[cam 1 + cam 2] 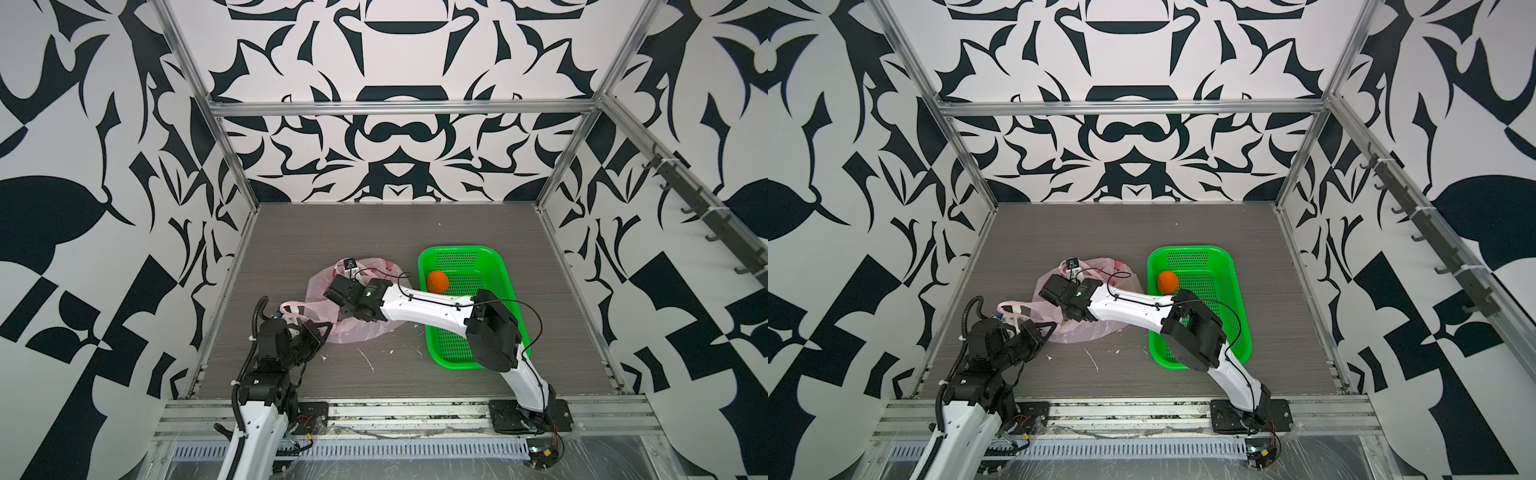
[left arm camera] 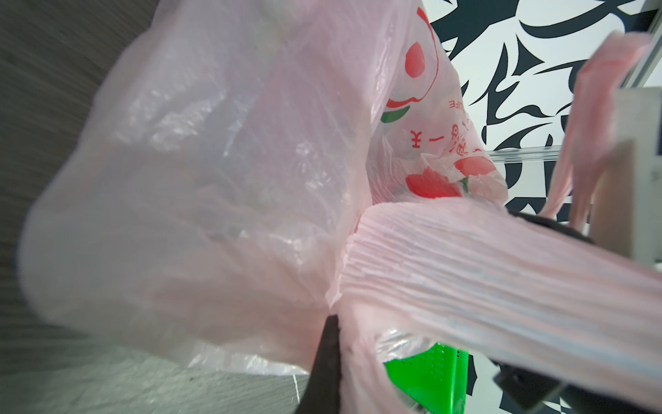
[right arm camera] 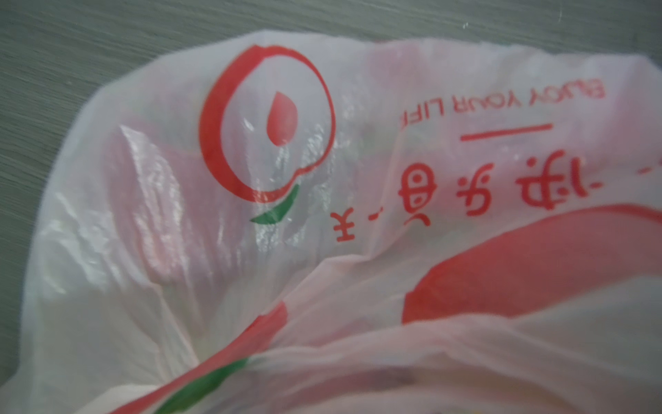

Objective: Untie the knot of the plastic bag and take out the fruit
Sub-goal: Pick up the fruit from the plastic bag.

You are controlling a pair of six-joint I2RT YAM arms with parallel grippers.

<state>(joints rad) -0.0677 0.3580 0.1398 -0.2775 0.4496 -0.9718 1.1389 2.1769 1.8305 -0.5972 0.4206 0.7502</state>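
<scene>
The pale-pink plastic bag (image 1: 361, 328) (image 1: 1088, 332) lies crumpled left of the table's middle. My left gripper (image 1: 326, 330) (image 2: 336, 322) is shut on the bag's film at its near-left edge, where a loop handle (image 1: 291, 308) curls beside it. A pleated handle strip (image 2: 501, 272) stretches taut across the left wrist view. My right gripper (image 1: 332, 291) reaches over the bag from the right; its jaws are hidden, and the right wrist view shows printed film (image 3: 179, 215) and a strip of table. One piece of fruit, an orange (image 1: 437, 281) (image 1: 1168, 281), lies in the basket. The knot is out of view.
A green perforated basket (image 1: 461, 253) (image 1: 1187, 250) stands right of the bag, partly under my right arm. White scraps (image 1: 365, 357) mark the table in front of the bag. Aluminium frame posts and patterned walls enclose the table; a hook rail (image 1: 706, 216) runs along the right wall.
</scene>
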